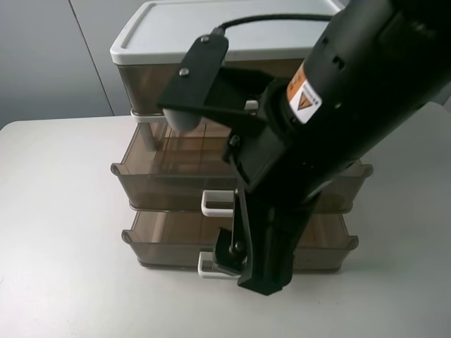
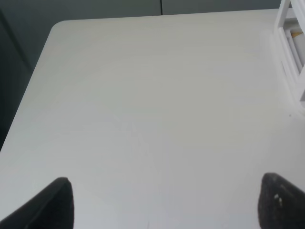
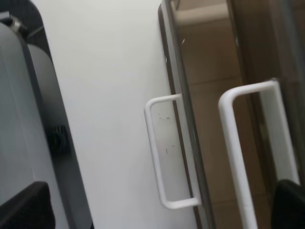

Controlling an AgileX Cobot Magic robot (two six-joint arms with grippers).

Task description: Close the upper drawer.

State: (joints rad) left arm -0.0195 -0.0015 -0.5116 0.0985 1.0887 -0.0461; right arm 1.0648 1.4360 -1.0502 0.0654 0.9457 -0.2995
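**Partly out: upper drawer not shut, both grippers wide**

Upper drawer point(image 1: 165, 172) (middle tier, smoky-brown translucent plastic) sat pulled forward out of the white-framed drawer unit point(image 1: 183, 35). Its front stood well ahead of the taller top drawer point(image 1: 141, 84). Its white loop handle point(image 1: 217, 203) projected from the middle of the front. Bottom drawer point(image 1: 169, 239) was likewise drawn out, a little further forward, with its lower handle point(image 1: 206, 265) just above the table point(image 1: 63, 232).

Right arm point(image 1: 352, 91) hung in front of the unit in the high view and covered the right part of both open drawer fronts.

Right gripper point(image 3: 157, 202) was spread wide and held nothing. Its wrist view showed one dark fingertip at each side of the picture, with both white handles lying between them. Whether a finger touched either handle could not be told.

Left gripper point(image 2: 167, 205) was also spread wide and empty, over bare white table. Only a corner of the unit's white frame showed at the edge of that wrist view.
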